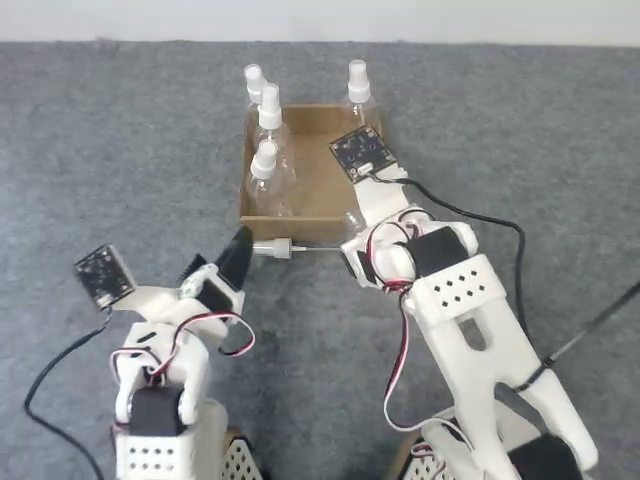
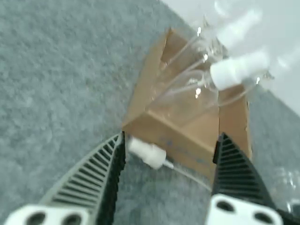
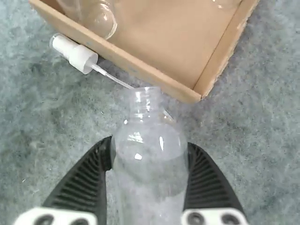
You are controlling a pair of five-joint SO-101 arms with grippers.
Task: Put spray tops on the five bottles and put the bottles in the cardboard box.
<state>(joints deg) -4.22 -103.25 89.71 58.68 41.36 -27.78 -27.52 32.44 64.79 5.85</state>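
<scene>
The cardboard box [image 1: 318,205] stands at the table's middle back, with several capped clear bottles [image 1: 268,170] upright in it or at its far edge. A loose white spray top [image 1: 272,247] lies on the carpet against the box's near wall, its thin tube pointing toward the right arm. My left gripper [image 2: 172,140] is open, with the spray top [image 2: 146,152] lying just ahead between its fingers [image 2: 108,173]. My right gripper [image 3: 149,147] is shut on an uncapped clear bottle [image 3: 147,122]. The bottle's open neck points at the box wall [image 3: 140,70], near the tube's end.
Grey carpet covers the table all round. Cables trail from both arms toward the near edge. The right arm's wrist camera [image 1: 360,152] hangs over the box's right side. Bare cardboard floor [image 3: 173,33] shows in the box's right half.
</scene>
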